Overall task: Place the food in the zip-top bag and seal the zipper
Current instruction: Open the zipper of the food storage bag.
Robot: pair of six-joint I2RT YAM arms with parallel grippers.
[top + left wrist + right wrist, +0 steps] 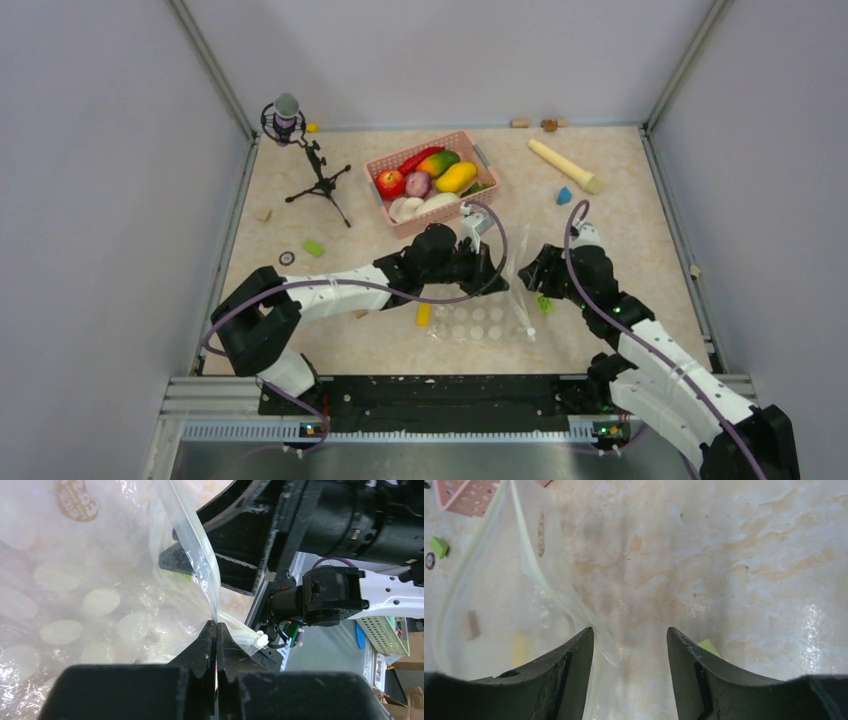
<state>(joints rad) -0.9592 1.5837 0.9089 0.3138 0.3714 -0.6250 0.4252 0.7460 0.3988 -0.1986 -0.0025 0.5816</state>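
Note:
The food, a red apple (390, 182), purple onion (418, 183), mangoes (456, 177), red chili (418, 158) and white pieces (415, 207), lies in the pink basket (478, 152). The clear dotted zip-top bag (478, 322) (95, 610) rests near the table's front, its mouth edge lifted. My left gripper (494, 266) (216, 626) is shut on that edge, where the zipper (202, 565) (531, 567) rises. My right gripper (536, 274) (630, 635) stands open just right of it, with bag film brushing its left finger (579, 655).
A microphone on a tripod (290, 122) stands at the back left and a wooden rolling pin (565, 165) at the back right. Small blocks lie about: yellow (423, 314), green (545, 303) (708, 647), green (314, 247) (439, 546), blue (564, 195).

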